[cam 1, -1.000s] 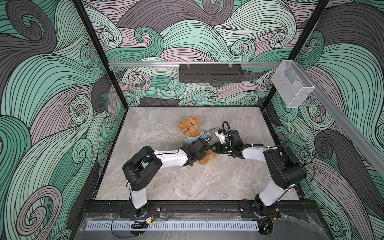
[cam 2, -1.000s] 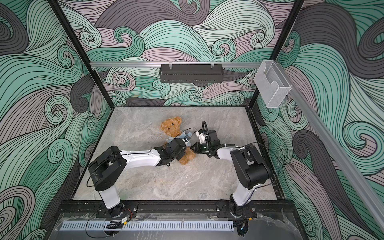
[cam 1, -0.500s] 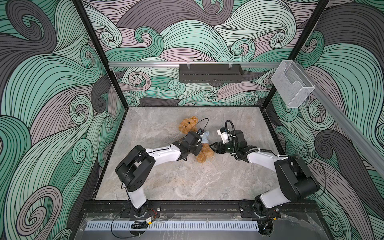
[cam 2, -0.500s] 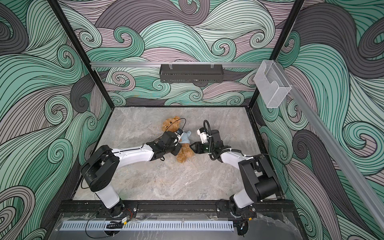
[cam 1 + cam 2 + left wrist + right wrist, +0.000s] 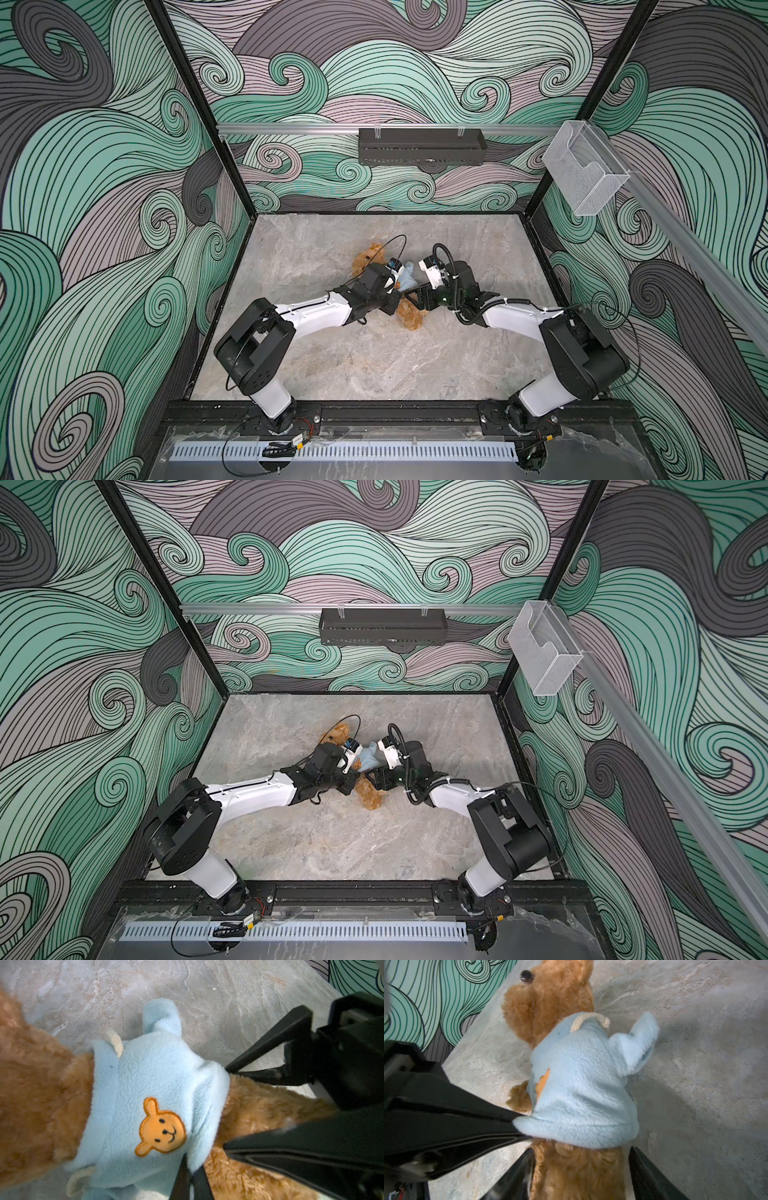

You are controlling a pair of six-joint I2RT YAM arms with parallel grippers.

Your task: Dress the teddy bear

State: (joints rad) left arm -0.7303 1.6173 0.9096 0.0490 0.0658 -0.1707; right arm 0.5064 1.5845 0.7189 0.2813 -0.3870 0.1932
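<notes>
Left claw [image 5: 190,1167] grips shirt hem [image 5: 209,1093], right claw [image 5: 581,1167] released — I'd tug gently down the teddy bear [image 5: 550,995] toward five o'clock.

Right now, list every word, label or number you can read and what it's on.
Nothing legible in any view.
Sticker on the left wrist camera: too small to read.
Markings on the right wrist camera: too small to read.
Patch on the blue shirt: a bear face, no letters.

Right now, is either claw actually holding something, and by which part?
The left claw pinches the blue shirt by its bottom hem. The right claw is open, astride the teddy bear below the shirt, gripping nothing.
</notes>
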